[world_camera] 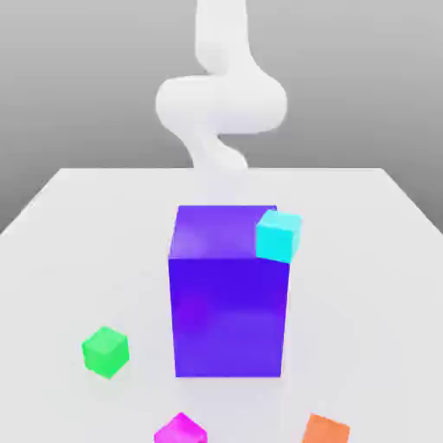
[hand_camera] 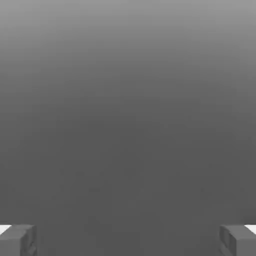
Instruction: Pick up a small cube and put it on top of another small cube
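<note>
- Across the exterior view stretches a white table [world_camera: 69, 260].
- At twelve o'clock rises the arm [world_camera: 221, 104].
- Central purple block [world_camera: 229, 316], upright.
- Gripper [hand_camera: 128, 242] open, its fingers wide apart.
- Around the block's picture centre: cyan cube [world_camera: 278, 238] at one, orange cube [world_camera: 325, 430] at five, magenta cube [world_camera: 181, 430] at seven, green cube [world_camera: 105, 352] at eight.

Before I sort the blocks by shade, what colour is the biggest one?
The big block is deep purple-blue, best seen in the exterior view.
</note>
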You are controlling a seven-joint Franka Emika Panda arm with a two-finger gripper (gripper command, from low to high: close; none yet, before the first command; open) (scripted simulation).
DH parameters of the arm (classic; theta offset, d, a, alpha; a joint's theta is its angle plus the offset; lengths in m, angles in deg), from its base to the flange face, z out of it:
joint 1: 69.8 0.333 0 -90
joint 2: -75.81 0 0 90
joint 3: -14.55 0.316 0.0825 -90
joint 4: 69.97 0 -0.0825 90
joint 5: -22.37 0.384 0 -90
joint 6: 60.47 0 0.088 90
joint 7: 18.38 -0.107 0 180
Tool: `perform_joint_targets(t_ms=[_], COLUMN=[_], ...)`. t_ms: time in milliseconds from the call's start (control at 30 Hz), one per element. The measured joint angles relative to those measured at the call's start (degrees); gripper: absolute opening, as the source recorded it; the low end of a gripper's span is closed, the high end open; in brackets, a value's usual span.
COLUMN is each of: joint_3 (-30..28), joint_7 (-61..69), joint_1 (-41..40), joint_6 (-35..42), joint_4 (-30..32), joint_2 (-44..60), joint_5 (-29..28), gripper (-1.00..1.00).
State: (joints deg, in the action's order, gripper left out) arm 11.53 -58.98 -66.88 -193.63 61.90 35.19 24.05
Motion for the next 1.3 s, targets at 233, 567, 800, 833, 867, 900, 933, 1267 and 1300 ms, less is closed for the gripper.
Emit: perform_joint_targets(t_ms=[233,567,800,833,867,900,933,1267,1300], joint_3=[-7.61,-12.89,-12.48,-12.46,-12.46,-12.55,-12.71,-9.31,-9.31], joint_7=[15.91,38.57,50.88,52.21,53.38,54.49,55.48,60.96,60.96], joint_1=[6.87,11.18,10.03,9.85,9.64,9.49,9.39,5.94,5.94], joint_6=[-3.84,-9.07,-13.68,-14.46,-15.27,-16.09,-16.93,-25.91,-25.86], joint_4=[0.24,0.55,1.06,1.18,1.31,1.45,1.59,-0.04,-0.04], joint_2=[14.89,35.82,49.30,51.07,52.79,54.46,56.08,69.17,69.17], joint_5=[6.12,15.34,16.70,16.29,15.64,14.91,14.00,14.89,14.89], gripper=[0.00,0.00,0.00,0.00,0.00,0.00,0.00,-1.00,-1.00])
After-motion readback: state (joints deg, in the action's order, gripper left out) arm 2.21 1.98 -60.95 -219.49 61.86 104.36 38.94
